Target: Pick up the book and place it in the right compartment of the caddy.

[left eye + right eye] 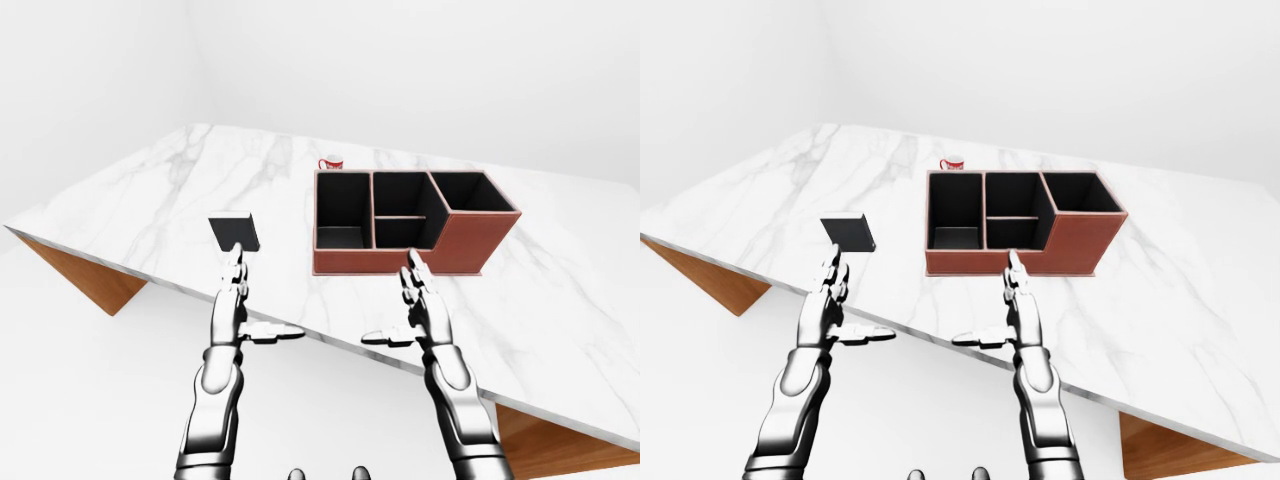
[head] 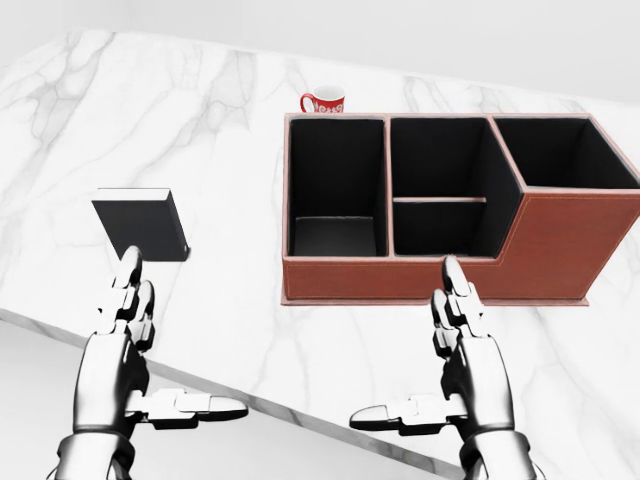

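A dark book stands upright on the white marble table, at the left of the head view. The brown leather caddy with black compartments stands to its right; its right compartment holds nothing. My left hand is open, fingers straight, their tips just below the book's near edge. Below the caddy's near wall my right hand is open too, thumb out to the left. Neither hand holds anything.
A red and white mug stands just beyond the caddy's left compartment. The table's near edge runs diagonally under both hands. Wooden supports show beneath the tabletop in the eye views.
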Controlling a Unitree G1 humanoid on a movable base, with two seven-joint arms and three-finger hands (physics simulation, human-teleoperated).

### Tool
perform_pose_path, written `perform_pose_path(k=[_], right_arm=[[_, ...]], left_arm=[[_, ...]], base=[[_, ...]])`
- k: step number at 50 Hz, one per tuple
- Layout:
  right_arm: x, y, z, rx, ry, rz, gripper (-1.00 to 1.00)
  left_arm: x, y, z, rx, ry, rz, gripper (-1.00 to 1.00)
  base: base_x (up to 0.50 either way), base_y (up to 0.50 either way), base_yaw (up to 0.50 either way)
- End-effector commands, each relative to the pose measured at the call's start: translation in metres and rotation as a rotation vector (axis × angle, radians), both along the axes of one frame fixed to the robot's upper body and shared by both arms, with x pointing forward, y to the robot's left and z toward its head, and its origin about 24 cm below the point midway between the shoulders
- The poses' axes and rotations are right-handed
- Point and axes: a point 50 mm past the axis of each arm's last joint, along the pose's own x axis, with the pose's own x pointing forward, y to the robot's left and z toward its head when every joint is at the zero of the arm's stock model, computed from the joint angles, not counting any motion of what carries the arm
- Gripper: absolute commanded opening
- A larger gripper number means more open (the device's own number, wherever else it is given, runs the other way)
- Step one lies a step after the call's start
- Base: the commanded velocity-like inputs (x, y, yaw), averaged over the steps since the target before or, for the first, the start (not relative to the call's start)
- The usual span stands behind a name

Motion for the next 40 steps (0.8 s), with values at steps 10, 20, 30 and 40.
perform_pose_path(k=[10,20,30,40], right_arm=[[-0.003,-0.004,0.028,0.005,-0.084,-0.031,1.0],[-0.009,-0.005,0.046,-0.006,-0.197,-0.042,1.0],[-0.019,-0.005,0.067,-0.009,-0.291,-0.059,1.0],[-0.023,-0.005,0.069,-0.003,-0.299,-0.06,1.0]], left_arm=[[-0.008,0.008,0.039,0.018,-0.118,0.03,1.0],[-0.02,0.006,0.068,0.021,-0.29,0.008,1.0],[-0.034,0.005,0.091,0.028,-0.409,-0.013,1.0],[-0.043,0.01,0.105,0.005,-0.487,-0.007,1.0]], base=[[0.0,0.0,0.0],[0.0,0.0,0.0],[0.0,0.0,0.0],[0.0,0.0,0.0]])
